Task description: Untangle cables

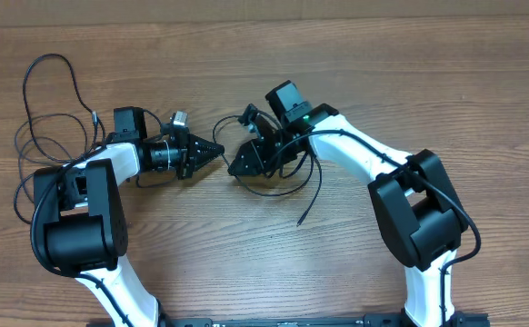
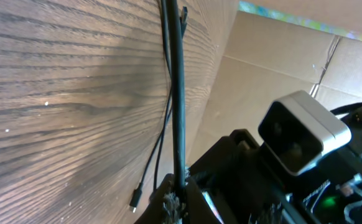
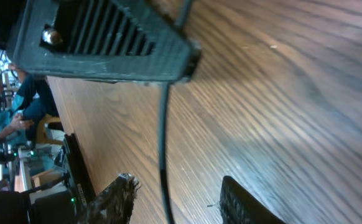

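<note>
Ok so my gripper point(image 2: 173, 202) is pinching a black cable point(image 2: 177, 112) stretched over the wooden table point(image 2: 56, 106); other arm's camera point(image 2: 302, 140) close by

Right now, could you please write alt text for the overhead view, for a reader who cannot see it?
Two white-and-black robot arms meet almost tip to tip at the middle of a wooden table, the left gripper pinched shut, the right gripper facing it. Thin black cables tangle under the right gripper and loop loosely at the table's left side.
</note>
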